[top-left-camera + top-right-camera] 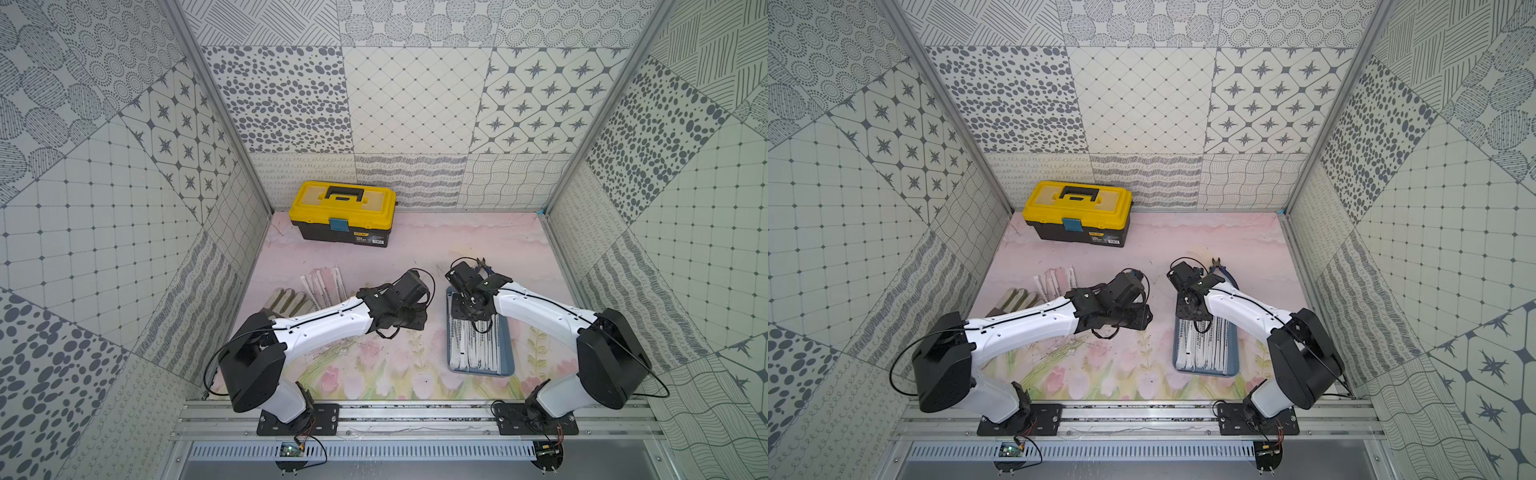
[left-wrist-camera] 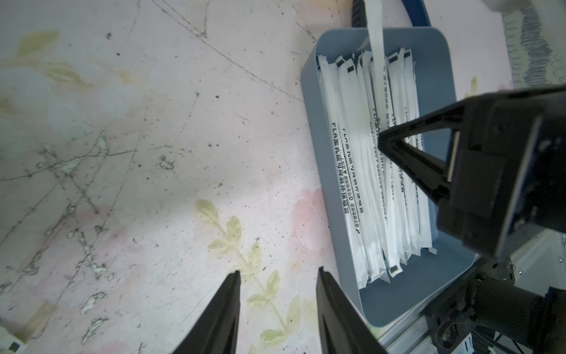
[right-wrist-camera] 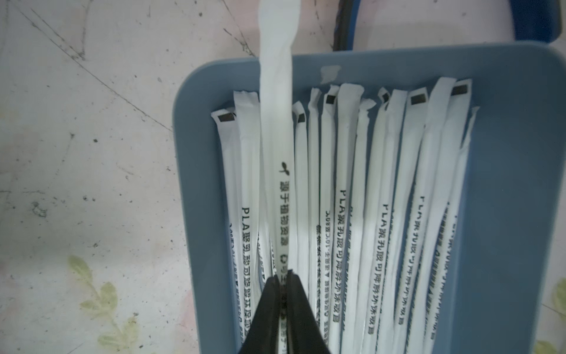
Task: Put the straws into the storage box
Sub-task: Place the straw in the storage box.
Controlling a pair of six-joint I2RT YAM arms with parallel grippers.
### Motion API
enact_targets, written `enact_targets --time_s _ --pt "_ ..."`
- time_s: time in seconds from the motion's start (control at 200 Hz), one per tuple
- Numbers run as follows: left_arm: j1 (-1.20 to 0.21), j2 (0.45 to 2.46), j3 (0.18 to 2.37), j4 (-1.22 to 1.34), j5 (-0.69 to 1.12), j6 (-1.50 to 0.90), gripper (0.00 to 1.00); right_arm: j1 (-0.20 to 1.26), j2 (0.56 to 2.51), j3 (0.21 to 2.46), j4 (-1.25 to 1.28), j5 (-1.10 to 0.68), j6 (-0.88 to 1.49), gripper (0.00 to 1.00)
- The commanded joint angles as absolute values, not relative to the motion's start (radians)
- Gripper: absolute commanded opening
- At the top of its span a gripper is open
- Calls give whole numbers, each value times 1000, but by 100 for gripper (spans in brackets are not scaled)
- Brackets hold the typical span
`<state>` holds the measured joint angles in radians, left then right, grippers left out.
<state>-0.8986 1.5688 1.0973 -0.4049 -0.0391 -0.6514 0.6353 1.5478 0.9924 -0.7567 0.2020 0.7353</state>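
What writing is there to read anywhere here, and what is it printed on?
"PLA", then Chinese characters: on the straws in the storage box.
"源于植物资源", roughly: on the straw in the right gripper.
Toolbox label: too small to read.

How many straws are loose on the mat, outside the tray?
5 visible: the straws fan side by side next to the glove, near ends under the left arm, which may hide more.
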Motion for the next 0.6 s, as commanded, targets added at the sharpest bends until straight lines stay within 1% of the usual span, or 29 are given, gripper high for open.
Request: enact_targets --time_s 0.0,0.285,0.455,0.595 --pt "-914 1618 1120 -352 0 -642 45 641 1596 982 -677 184 757 9" --pt "-895 1577 1080 -348 -21 -639 45 661 1655 982 -683 173 741 12" --pt "-850 1526 1050 -359 -27 -639 45 686 1632 1004 -731 193 743 21" --pt "-760 1423 1009 -424 -62 -623 44 736 1550 1093 -848 239 741 27"
